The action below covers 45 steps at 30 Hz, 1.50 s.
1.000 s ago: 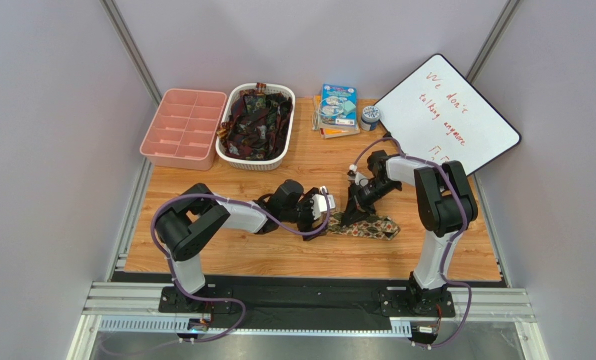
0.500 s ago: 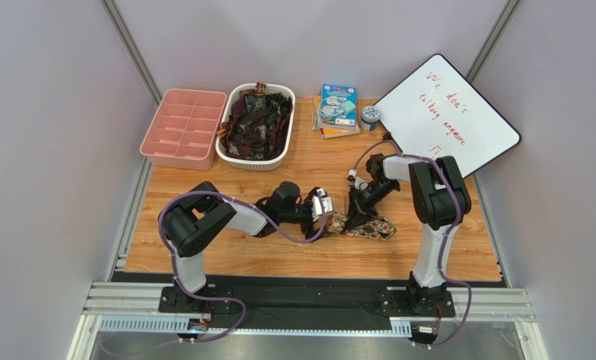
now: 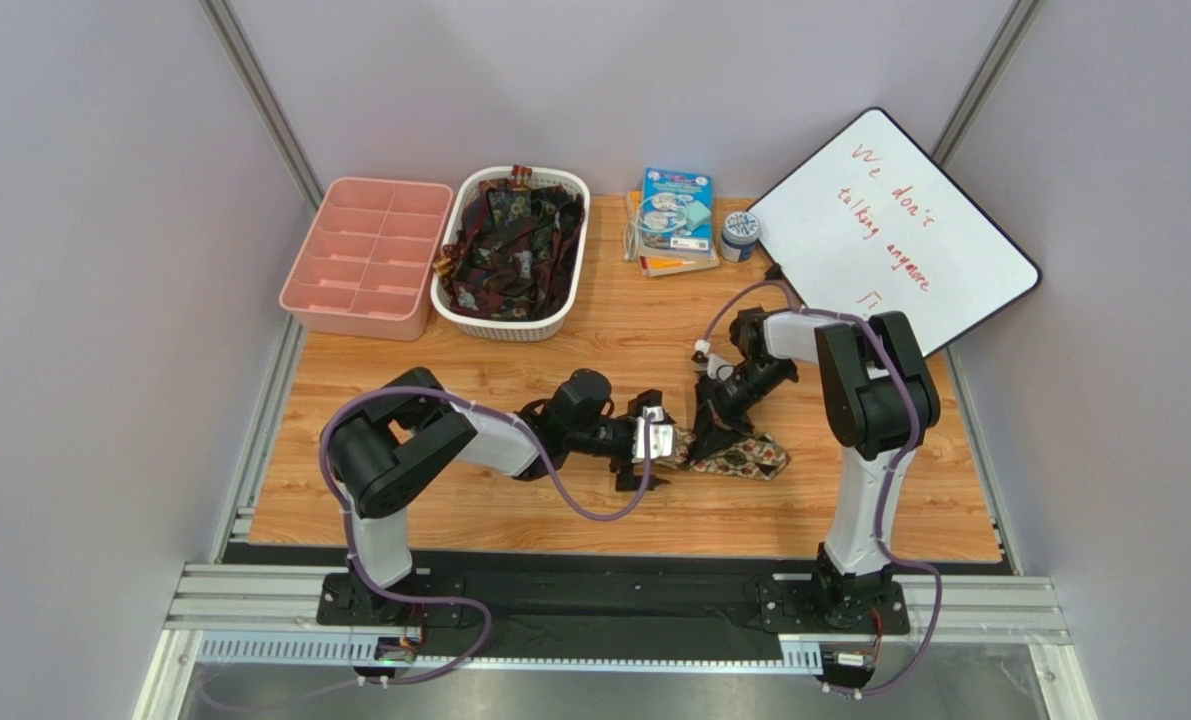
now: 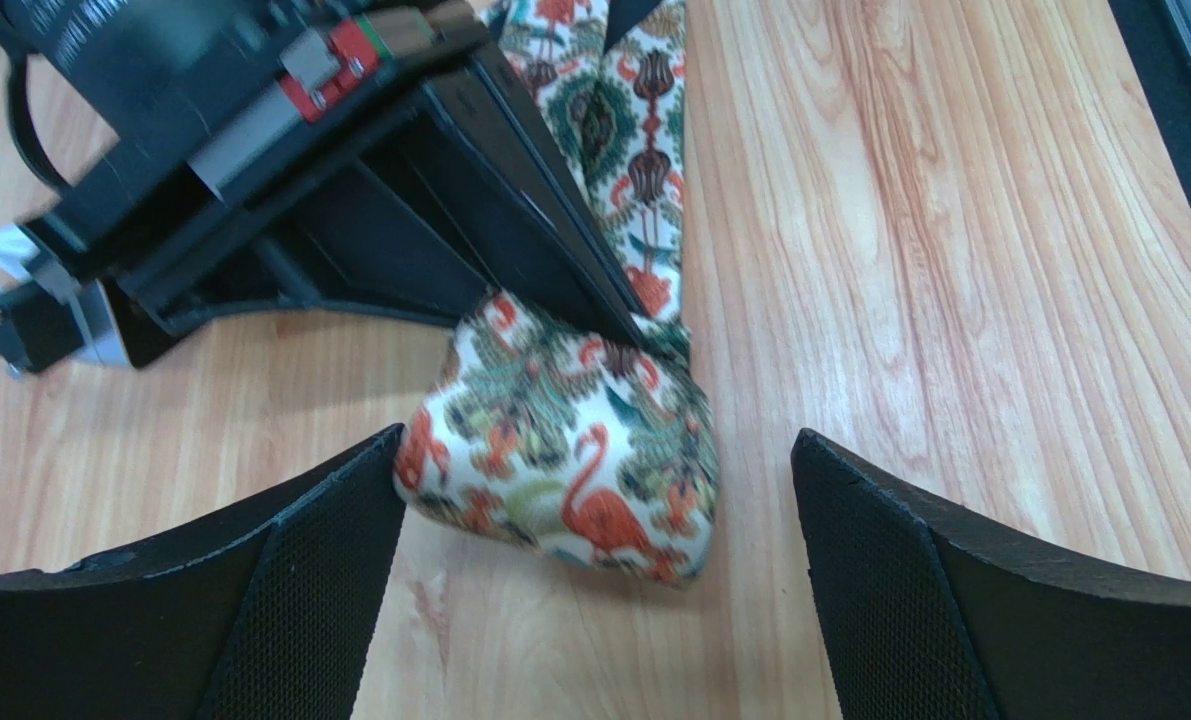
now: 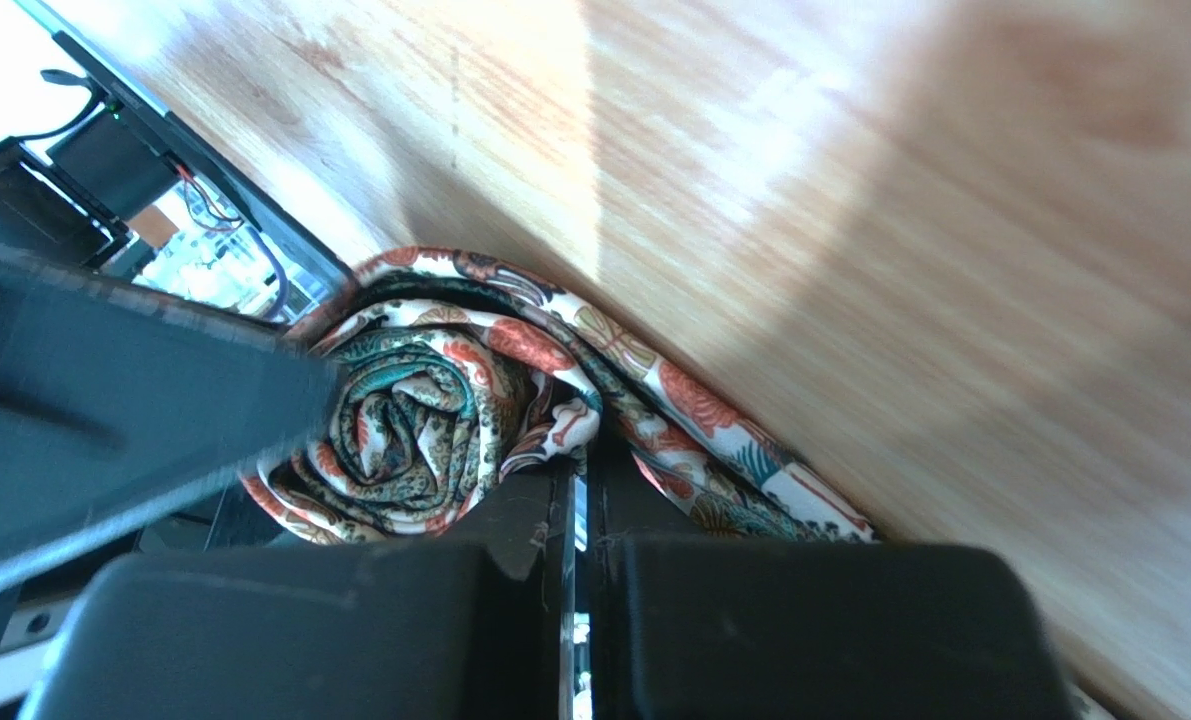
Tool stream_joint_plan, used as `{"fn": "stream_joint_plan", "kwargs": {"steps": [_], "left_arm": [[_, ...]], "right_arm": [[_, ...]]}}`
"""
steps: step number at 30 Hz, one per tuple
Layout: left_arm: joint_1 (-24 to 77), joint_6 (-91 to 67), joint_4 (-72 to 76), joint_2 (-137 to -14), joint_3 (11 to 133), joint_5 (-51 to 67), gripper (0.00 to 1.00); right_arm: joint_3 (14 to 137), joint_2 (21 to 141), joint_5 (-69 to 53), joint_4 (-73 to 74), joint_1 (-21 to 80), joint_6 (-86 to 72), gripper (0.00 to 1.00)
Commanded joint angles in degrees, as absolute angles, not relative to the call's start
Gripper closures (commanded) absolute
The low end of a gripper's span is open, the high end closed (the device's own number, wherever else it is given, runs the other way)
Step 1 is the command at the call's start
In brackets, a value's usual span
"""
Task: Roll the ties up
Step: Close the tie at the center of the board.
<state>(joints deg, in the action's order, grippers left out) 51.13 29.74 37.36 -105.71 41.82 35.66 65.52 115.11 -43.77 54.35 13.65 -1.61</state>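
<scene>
The handled tie (image 3: 739, 455) lies mid-table, cream and olive-green with red flamingo and floral print. Its left end is wound into a roll (image 4: 564, 450), and a short flat tail (image 4: 631, 105) runs away from the roll. My left gripper (image 3: 654, 440) is open, with its fingers (image 4: 256, 600) on either side of the roll (image 5: 406, 420); only the left finger touches it. My right gripper (image 3: 702, 428) is shut, its tips (image 5: 582, 465) pinching tie fabric at the roll's edge. The right gripper also shows as a black body (image 4: 331, 195) in the left wrist view.
A white basket (image 3: 474, 308) holds several dark red and brown ties (image 3: 514, 240) at the back. A pink divided tray (image 3: 364, 255) stands to its left. Books (image 3: 673, 218), a lidded jar (image 3: 738, 233) and a whiteboard (image 3: 894, 225) are at the back right.
My left gripper has moved right until its fingers straddle the roll. The tie's flat tail has grown shorter and the roll has shifted right. The right gripper has barely moved.
</scene>
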Motion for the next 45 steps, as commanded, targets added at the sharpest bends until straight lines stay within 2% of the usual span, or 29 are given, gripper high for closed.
{"fn": "stream_joint_plan", "kwargs": {"steps": [1, 10, 13, 14, 17, 21, 24, 26, 28, 31, 40, 45], "left_arm": [[51.77, 32.52, 37.62, -105.73, 44.65, 38.15, 0.01], [52.47, 34.98, 32.61, -105.47, 44.30, 40.60, 0.02], [52.65, 33.06, 29.80, -105.91, 44.82, 40.08, 0.16], [52.65, 32.18, 28.84, -106.26, 44.91, 39.82, 0.26], [52.65, 29.20, 27.86, -107.13, 44.65, 37.62, 0.40], [52.03, 25.32, 25.67, -108.63, 44.65, 34.98, 0.53], [51.33, 23.82, 25.14, -109.07, 44.03, 34.54, 0.58], [50.80, 23.12, 24.79, -109.16, 43.86, 34.28, 0.63], [50.54, 22.68, 24.09, -109.25, 44.12, 34.10, 0.65], [49.92, 21.62, 22.77, -109.77, 45.00, 34.37, 0.66], [47.73, 16.88, 17.76, -106.45, 47.81, 33.58, 0.66], [47.55, 17.22, 14.07, -104.50, 47.46, 32.70, 0.66]], "right_arm": [[65.04, 115.31, -41.39, 52.91, 15.47, -0.35, 1.00], [65.21, 115.22, -44.21, 53.79, 17.75, -0.26, 1.00], [65.21, 114.87, -46.31, 53.88, 18.19, -0.18, 1.00], [65.21, 114.79, -47.71, 53.79, 17.93, 1.22, 1.00], [65.39, 113.47, -50.43, 53.79, 18.11, 1.67, 1.00], [65.74, 110.31, -53.17, 55.02, 17.84, 3.77, 1.00], [66.36, 108.02, -54.58, 55.72, 16.44, 3.78, 0.88], [66.62, 107.40, -55.28, 55.63, 14.33, 3.43, 0.83], [66.88, 108.10, -55.11, 55.64, 12.40, 3.25, 0.78], [67.06, 109.77, -51.43, 55.72, 11.34, 2.73, 0.77], [66.18, 115.48, -35.35, 53.96, 11.34, 0.35, 0.82], [66.27, 116.81, -32.43, 53.96, 11.42, -1.41, 0.85]]}}
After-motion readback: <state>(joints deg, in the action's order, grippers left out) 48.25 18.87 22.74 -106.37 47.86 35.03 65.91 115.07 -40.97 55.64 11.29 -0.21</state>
